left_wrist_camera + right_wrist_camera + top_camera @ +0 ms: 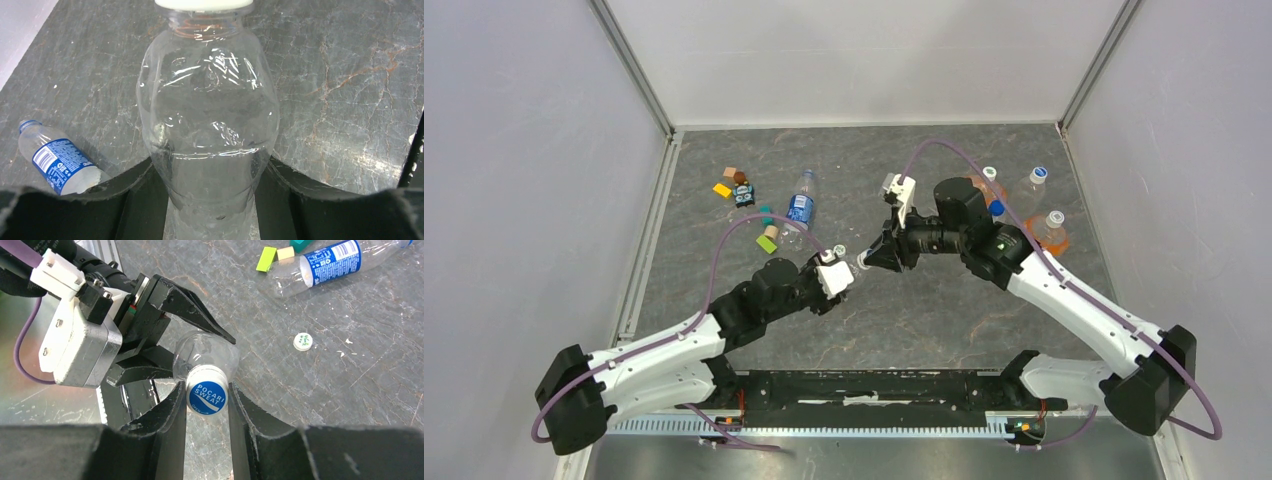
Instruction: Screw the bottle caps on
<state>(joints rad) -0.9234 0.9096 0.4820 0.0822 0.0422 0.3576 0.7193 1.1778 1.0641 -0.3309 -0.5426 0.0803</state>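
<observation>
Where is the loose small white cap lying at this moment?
In the right wrist view the loose cap lies on the table, right of the held bottle and below the blue-label bottle, touching neither.

Place: a robot lab test cell.
Walls: plain pale panels [864,50] on three sides, joined by aluminium posts [634,68].
Surface: dark, marbled tabletop [924,320].
Fixtures: left arm [674,350] and right arm [1074,300] bolted to a black rail [874,385], trailing purple cables [941,142].
Props: loose coloured blocks [767,243] beside a blue-labelled bottle [801,208].
</observation>
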